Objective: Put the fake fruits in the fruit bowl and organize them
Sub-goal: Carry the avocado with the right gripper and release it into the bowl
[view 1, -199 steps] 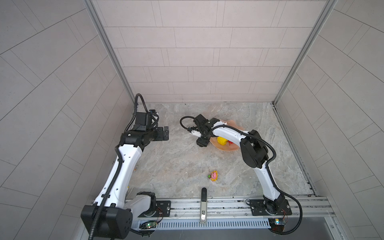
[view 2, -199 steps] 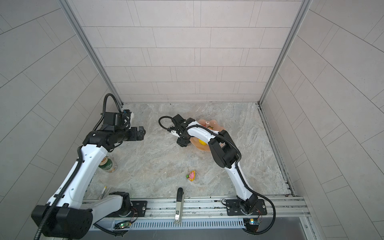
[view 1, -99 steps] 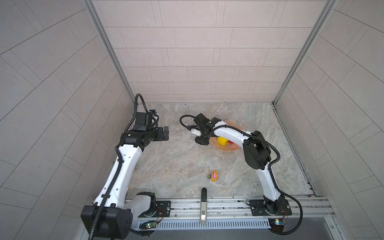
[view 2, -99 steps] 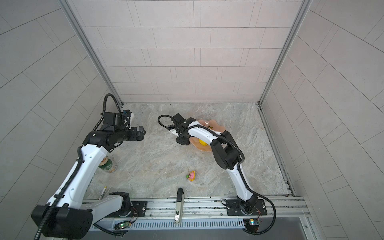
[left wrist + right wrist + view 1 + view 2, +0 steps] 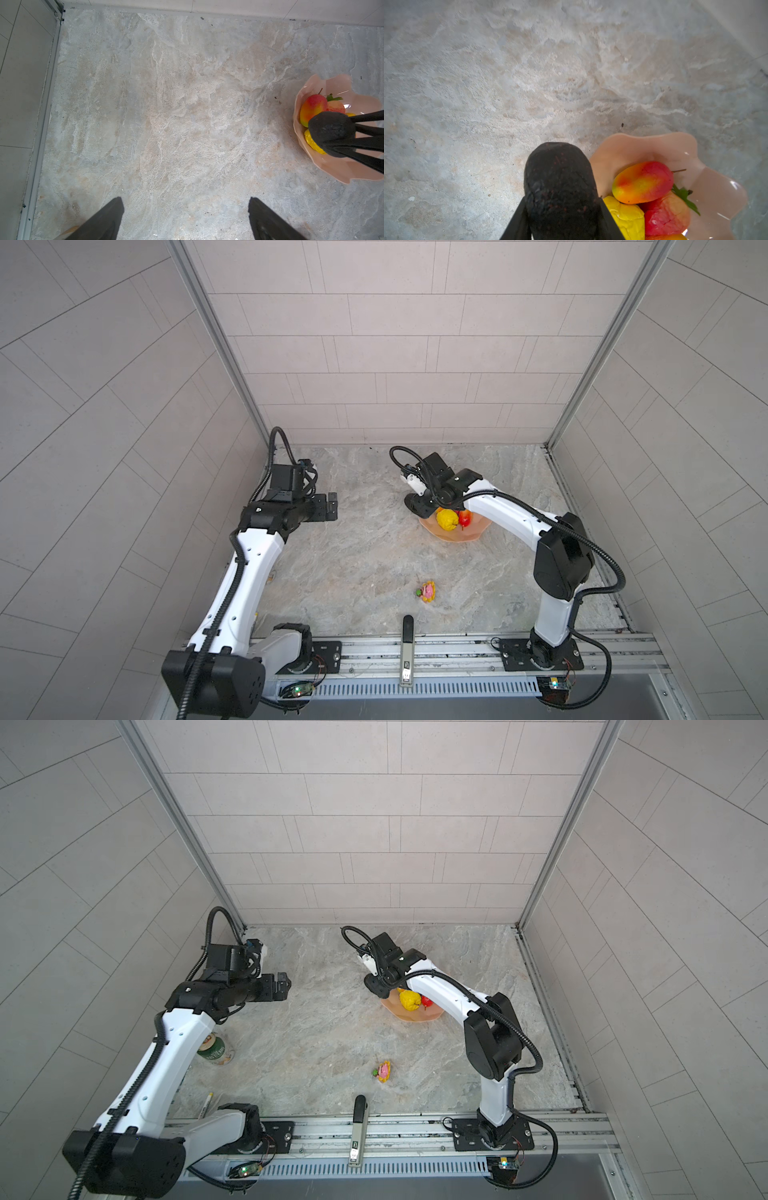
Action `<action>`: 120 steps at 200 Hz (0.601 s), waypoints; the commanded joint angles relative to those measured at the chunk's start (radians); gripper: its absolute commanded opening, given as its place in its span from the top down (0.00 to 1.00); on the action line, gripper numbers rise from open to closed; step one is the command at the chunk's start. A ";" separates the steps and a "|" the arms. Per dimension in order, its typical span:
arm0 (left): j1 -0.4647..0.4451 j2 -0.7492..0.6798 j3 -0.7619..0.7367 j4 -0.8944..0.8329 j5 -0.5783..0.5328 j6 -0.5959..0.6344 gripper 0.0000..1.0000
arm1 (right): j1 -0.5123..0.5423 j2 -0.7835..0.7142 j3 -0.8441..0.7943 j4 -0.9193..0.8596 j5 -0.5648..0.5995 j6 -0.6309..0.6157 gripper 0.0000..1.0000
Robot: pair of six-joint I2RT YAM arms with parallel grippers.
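Both top views look down from high at the whole tabletop (image 5: 353, 564); both close wrist views share the fruit bowl (image 5: 340, 172).

The right wrist view's edge cuts off the black oval (image 5: 560, 187) at the fruit bowl (image 5: 633, 145) rim and a mango (image 5: 666, 237) inside it. In both top views the right arm (image 5: 507, 510) covers the bowl's far side; the oval blends into the dark right tool (image 5: 419, 508).

bright, even light — soft shadows, bowed edges.
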 commanded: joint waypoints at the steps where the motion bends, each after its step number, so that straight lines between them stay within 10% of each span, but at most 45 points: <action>1: 0.004 -0.025 -0.005 0.001 0.003 0.007 0.00 | 0.000 -0.015 -0.027 -0.004 0.056 0.049 0.77; 80: 0.004 -0.027 -0.005 0.005 0.008 0.008 0.00 | -0.009 -0.005 -0.098 0.004 0.164 0.070 0.73; 120: 0.004 -0.025 -0.005 0.004 0.008 0.008 0.00 | -0.011 -0.007 -0.102 0.006 0.168 0.068 0.54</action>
